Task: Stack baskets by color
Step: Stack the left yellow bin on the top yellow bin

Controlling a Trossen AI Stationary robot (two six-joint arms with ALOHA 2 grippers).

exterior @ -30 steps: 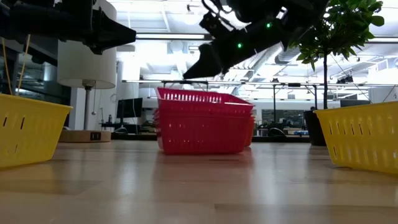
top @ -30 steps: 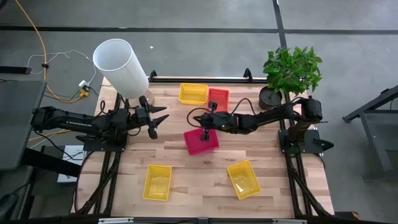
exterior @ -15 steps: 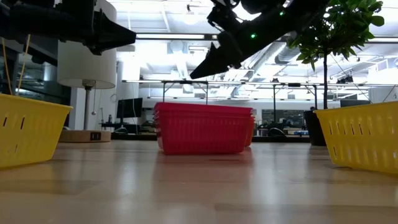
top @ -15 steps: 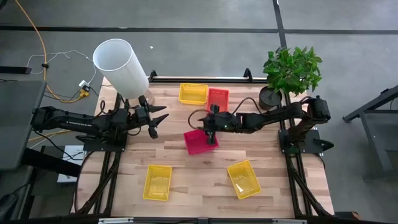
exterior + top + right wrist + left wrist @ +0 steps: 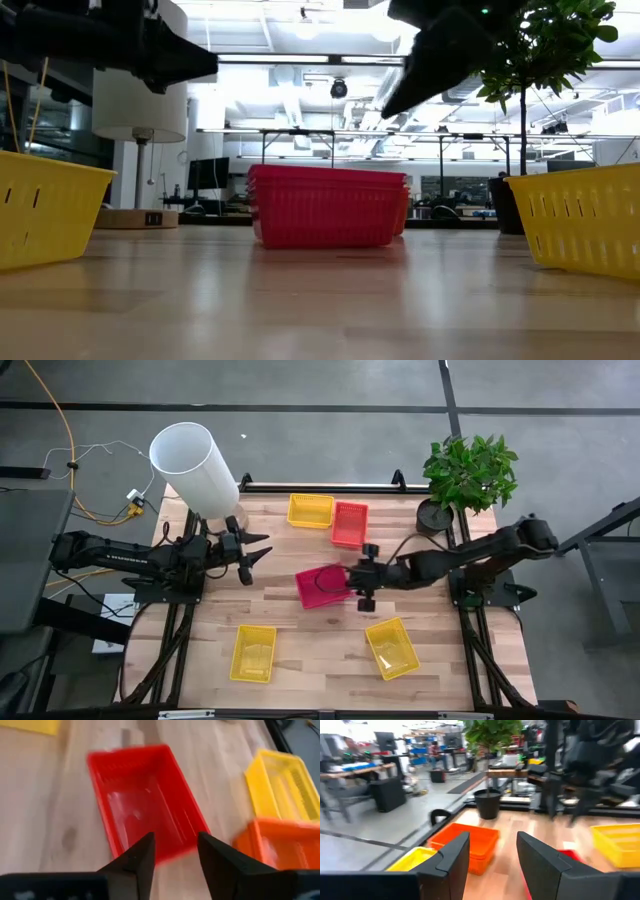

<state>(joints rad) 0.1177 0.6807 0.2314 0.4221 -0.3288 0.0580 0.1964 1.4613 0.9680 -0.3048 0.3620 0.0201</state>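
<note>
Right gripper (image 5: 365, 576), fingers now parted and empty, has let go and drawn back rightward off the red basket stack (image 5: 322, 586) at table centre. Left gripper (image 5: 252, 555) unchanged, fingers apart, hovering far-left.

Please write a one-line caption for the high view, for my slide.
Right gripper open beside the pink-red basket stack; left gripper waits open at the table's left.

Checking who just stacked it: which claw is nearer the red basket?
Right. The right claw hovers just beside the red basket; the left claw waits farther off, near the table's left edge.
</note>
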